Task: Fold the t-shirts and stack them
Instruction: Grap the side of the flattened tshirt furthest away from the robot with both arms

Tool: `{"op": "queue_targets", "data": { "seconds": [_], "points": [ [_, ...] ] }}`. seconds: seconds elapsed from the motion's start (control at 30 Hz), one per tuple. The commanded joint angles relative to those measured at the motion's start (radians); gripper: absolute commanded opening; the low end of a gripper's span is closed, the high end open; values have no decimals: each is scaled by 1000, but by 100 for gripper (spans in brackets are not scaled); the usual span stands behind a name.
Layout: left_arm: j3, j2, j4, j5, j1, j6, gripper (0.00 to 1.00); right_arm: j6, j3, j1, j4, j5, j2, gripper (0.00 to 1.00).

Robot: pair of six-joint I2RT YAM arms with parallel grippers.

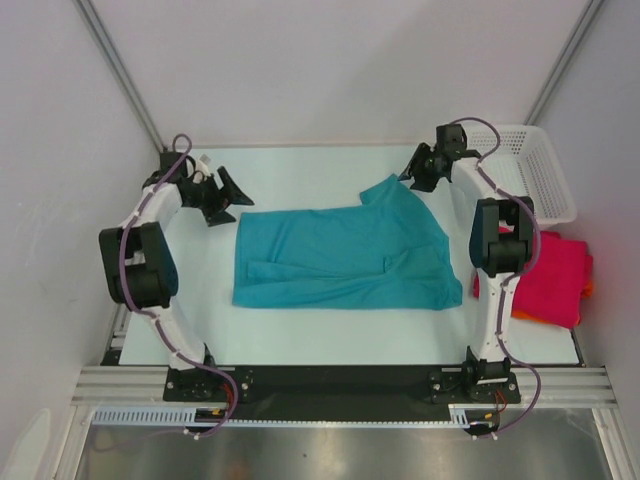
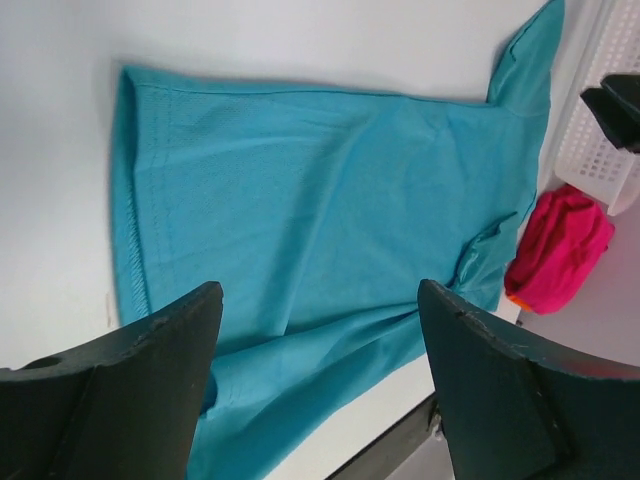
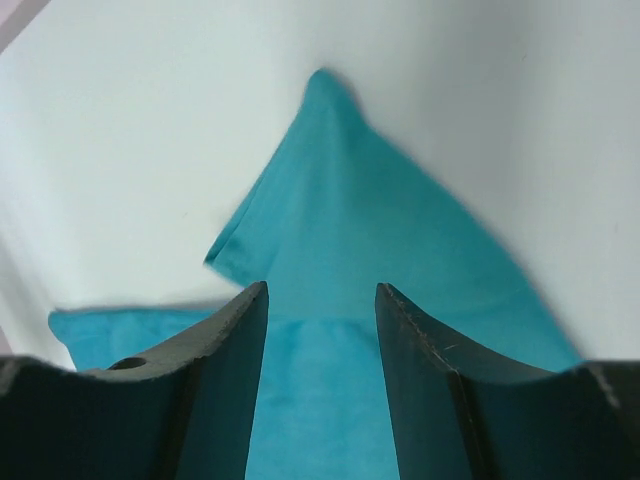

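A teal t-shirt (image 1: 340, 258) lies partly folded and flat on the white table, one sleeve pointing to the far right. It also shows in the left wrist view (image 2: 320, 210) and in the right wrist view (image 3: 340, 260). A crimson-pink t-shirt (image 1: 556, 278) lies folded at the right edge, with an orange edge (image 1: 588, 288) under it; the pink one also shows in the left wrist view (image 2: 560, 250). My left gripper (image 1: 222, 197) is open and empty, off the teal shirt's far left corner. My right gripper (image 1: 416, 170) is open and empty, above the sleeve tip.
A white plastic mesh basket (image 1: 540, 172) stands at the far right, behind the pink shirt. Grey walls close the back and sides. The black rail (image 1: 330, 382) with the arm bases runs along the near edge.
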Motion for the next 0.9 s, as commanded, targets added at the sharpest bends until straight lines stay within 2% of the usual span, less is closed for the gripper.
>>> {"op": "queue_targets", "data": {
  "seconds": [0.0,0.33,0.47,0.87],
  "points": [
    [57,90,38,82,-38,-18,85,48,137,-19,105,-160,123,52],
    [141,140,-66,-117,-50,28,86,-16,442,-38,-47,-129,352,53],
    [151,146,-84,-193,-49,36,86,-21,449,-62,-38,-112,352,54],
    [160,218,-80,-197,-49,-24,86,-18,447,-93,-30,-132,412,54]
  ]
}}
